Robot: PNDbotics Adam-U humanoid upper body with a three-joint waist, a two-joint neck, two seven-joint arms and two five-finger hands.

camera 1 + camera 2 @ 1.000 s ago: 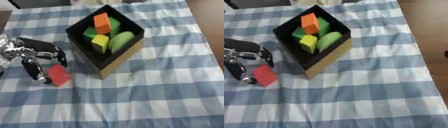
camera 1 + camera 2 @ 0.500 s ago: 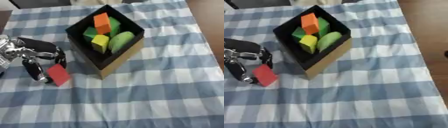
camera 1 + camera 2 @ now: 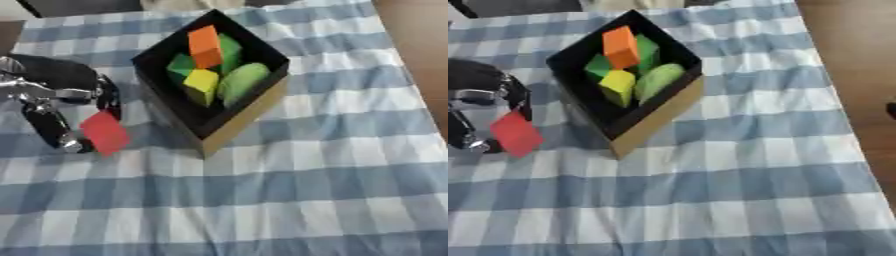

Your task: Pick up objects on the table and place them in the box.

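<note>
Left of the box (image 3: 236, 117), the left hand (image 3: 54, 95) pinches a red block (image 3: 105, 132) between its fingers (image 3: 51, 129); no writing shows anywhere.

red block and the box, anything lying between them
Nothing: only bare checked cloth separates the red block from the box, in both eye views.

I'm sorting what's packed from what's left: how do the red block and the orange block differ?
The red block is outside the box, to its left, pinched between the left hand's fingers; the orange block sits inside the box, atop the green and yellow pieces. The red block looks flat and tilted; the orange block stands taller. Both are plain, solid-coloured blocks.
</note>
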